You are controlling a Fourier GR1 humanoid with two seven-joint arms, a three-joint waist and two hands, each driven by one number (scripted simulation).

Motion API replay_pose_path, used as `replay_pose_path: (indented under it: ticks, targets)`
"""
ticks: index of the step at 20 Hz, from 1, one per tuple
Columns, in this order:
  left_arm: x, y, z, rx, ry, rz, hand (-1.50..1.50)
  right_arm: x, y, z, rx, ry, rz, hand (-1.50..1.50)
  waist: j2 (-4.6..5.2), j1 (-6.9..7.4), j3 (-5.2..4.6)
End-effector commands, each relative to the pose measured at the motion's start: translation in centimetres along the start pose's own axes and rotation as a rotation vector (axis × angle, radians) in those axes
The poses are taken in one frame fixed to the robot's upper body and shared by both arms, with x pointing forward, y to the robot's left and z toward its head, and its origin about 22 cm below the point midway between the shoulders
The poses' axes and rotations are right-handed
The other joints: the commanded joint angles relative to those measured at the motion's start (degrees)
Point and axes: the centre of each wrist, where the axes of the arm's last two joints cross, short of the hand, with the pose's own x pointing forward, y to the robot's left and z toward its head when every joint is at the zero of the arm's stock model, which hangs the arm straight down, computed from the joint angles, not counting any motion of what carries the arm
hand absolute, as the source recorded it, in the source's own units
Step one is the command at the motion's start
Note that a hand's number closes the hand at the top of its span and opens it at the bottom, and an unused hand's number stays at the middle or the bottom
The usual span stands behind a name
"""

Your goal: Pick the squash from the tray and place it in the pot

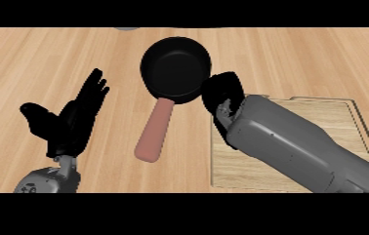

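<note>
Right hand (220, 95) is hovering beside the black pan's (175, 69) right rim, near the tray (234, 170) corner. Cannot tell whether it's gripping anything. Left hand (69, 124) is resting open at left.

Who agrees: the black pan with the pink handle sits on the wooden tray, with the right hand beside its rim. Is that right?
No. The head view shows the pan on the counter, left of the wooden tray; the right hand is beside its rim.

The wooden counter (302, 53) (grain running front to back) bears a grey sliver (126, 29), perhaps a bowl, far back.
</note>
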Motion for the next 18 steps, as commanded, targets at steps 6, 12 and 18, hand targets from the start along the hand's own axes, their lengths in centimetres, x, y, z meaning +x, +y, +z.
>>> replay_pose_path:
  ticks: [6, 12, 18]
  targets:
    - [-0.8, 0.3, -0.2, 0.003, 0.005, 0.010, 0.00, 1.8, 1.0, -1.6, 0.003, 0.267, 0.069, -1.50, 0.10, 0.25, -0.02]
    - [1.3, 0.3, -0.9, 0.007, -0.020, 0.008, 0.00, 0.2, 3.5, -4.1, 0.050, 0.291, 0.094, -1.50, 0.23, 0.42, 0.03]
    - [1.9, 1.1, -0.3, -0.009, -0.012, 0.000, 0.00, 2.1, 5.9, -4.9, 0.096, 0.305, 0.171, -1.50, 0.09, 0.45, 0.02]
